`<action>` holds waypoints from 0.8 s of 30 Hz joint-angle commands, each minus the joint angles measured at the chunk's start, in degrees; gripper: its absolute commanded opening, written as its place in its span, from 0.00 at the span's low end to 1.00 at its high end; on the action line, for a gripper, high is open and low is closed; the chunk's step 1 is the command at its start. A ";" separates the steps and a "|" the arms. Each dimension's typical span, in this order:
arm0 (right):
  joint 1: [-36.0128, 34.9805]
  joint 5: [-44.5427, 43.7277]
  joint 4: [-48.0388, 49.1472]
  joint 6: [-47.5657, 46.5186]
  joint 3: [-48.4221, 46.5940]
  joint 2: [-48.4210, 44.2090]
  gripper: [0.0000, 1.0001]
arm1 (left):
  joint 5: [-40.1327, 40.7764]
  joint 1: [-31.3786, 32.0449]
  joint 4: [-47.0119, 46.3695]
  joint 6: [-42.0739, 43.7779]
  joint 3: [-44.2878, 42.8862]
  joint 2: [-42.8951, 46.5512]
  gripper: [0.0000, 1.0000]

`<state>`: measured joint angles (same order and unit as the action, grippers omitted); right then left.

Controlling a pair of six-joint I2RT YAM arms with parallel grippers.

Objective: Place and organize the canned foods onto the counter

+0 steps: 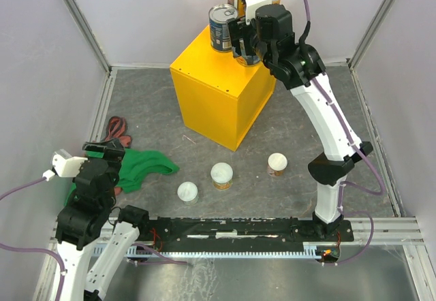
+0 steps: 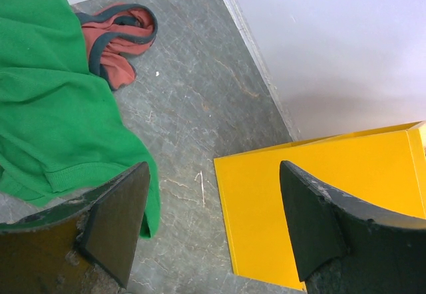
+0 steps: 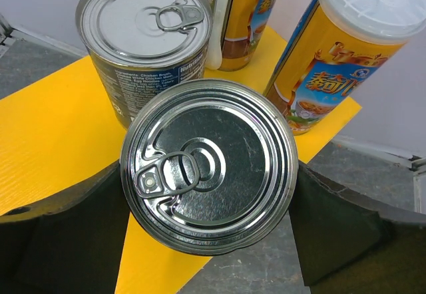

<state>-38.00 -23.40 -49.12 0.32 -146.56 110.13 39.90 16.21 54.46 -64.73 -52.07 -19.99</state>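
Canned foods stand in two groups. In the right wrist view, the right tool [image 3: 210, 224] is clenched on a silver-topped can [image 3: 210, 167] at lower centre, with a dark finger [image 3: 66, 241] pressed to each side of it. This can lies over the near edge of the yellow counter [image 3: 46, 147]; I cannot tell whether it rests on the top. Just beyond it, at upper left, a blue-labelled can [image 3: 143, 34] stands upright on the counter. Two tall orange-labelled cans [image 3: 339, 61] with white lids stand at upper centre and upper right. In the top view, two short white-lidded cans [image 1: 222, 175] stand apart from one another on the grey worktop [image 1: 286, 131], below the counter. The left tool [image 2: 213, 221] is spread wide with nothing between its fingers. A green cloth [image 2: 53, 108] fills the left of its view, with a red cloth [image 2: 120, 41] at upper left.
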 commanded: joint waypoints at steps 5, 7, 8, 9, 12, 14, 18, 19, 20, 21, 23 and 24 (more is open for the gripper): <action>2.56 0.94 8.98 4.46 -5.10 -1.96 0.01 | 0.31 0.15 -4.40 -0.64 0.47 -1.37 0.84; 2.80 1.22 8.54 5.06 -5.14 -1.70 0.01 | 0.38 0.15 -4.46 -0.60 0.65 -1.37 0.84; 2.98 1.37 8.41 5.38 -5.14 -1.55 0.01 | 0.49 0.21 -4.53 -0.51 0.76 -1.43 0.84; 3.11 1.46 8.21 5.60 -5.12 -1.36 0.01 | 0.52 0.20 -4.53 -0.41 0.84 -1.44 0.84; 3.51 1.69 7.80 6.45 -5.14 -0.85 0.01 | 0.86 0.18 -4.73 -0.23 1.06 -1.44 0.84; 3.71 1.69 7.64 6.80 -5.06 -0.63 0.01 | 0.96 0.15 -4.90 -0.25 1.14 -1.46 0.84; 3.95 1.20 8.15 6.66 -3.09 -1.41 0.11 | 0.75 0.20 -5.57 -0.81 2.12 -1.38 0.84; 4.06 1.06 9.02 6.62 -0.92 -2.12 0.13 | 0.38 0.22 -6.06 -0.69 2.08 -1.69 0.84; 4.22 0.95 10.12 6.75 1.24 -2.91 0.14 | 0.17 0.16 -6.36 -0.35 1.80 -1.98 0.84; 4.32 0.79 11.14 6.91 3.32 -3.63 0.14 | 0.17 0.20 -6.38 -0.13 1.41 -2.25 0.84; 4.37 0.57 13.65 7.40 7.05 -4.93 0.13 | -0.55 0.11 -6.38 -0.05 1.42 -2.18 0.84; 4.42 0.59 14.53 7.69 8.82 -5.47 0.13 | -1.30 0.14 -6.63 -0.20 1.63 -1.98 0.84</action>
<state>-34.00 -21.78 -44.86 6.87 -142.04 109.21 39.77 16.21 51.29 -64.71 -50.26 -21.50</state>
